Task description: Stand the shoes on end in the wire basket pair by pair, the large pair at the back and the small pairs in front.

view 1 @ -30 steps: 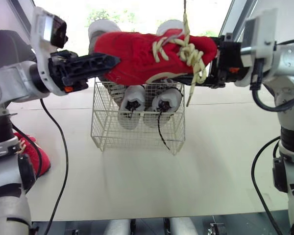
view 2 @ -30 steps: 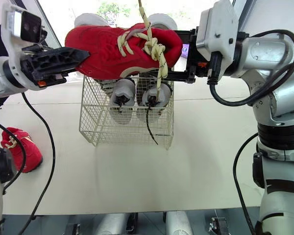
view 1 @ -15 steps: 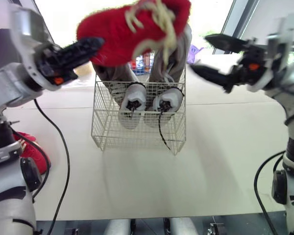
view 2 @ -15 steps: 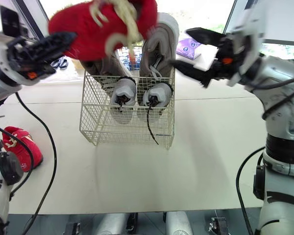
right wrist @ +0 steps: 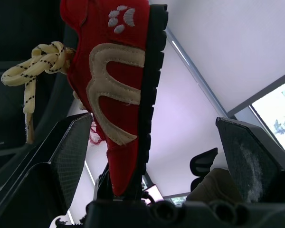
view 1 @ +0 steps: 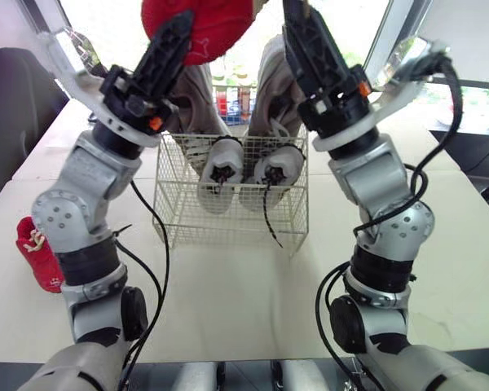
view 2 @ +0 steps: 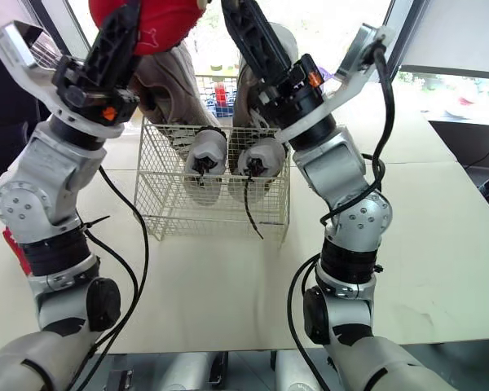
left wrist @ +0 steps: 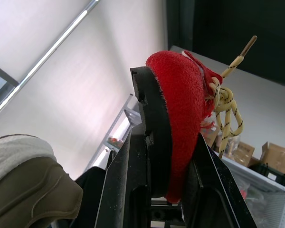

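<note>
The left gripper [view 1: 179,28] is holding a red shoe [view 1: 216,24] high above the far left corner of the wire basket [view 1: 228,220], its two fingers clamping the shoe's lower end from either side, one against the black sole and one against the red upper. The shoe's long axis is running on in line with those fingers, so it is standing nearly upright. The end with the knotted cream laces is pointing up and the narrower end, the toe by the look of it, is sitting down in the grip. The right gripper [view 1: 301,32] is reaching up just to the shoe's right with its fingers spread wide and nothing between them, and the shoe appears to be hanging clear of that gripper. The basket is sitting toward the far middle of the table [view 1: 228,301]. The large pair [view 1: 273,73] is standing on end along its back wall, and a small pale pair [view 1: 220,175] is standing just in front of it, leaving the strip behind the front wall bare. The other red shoe [view 1: 39,252] is lying at the table's left edge. Since the left arm is carrying the shoe already on end, the coming move seems to be handing it over to the right gripper, still high above the basket.
</note>
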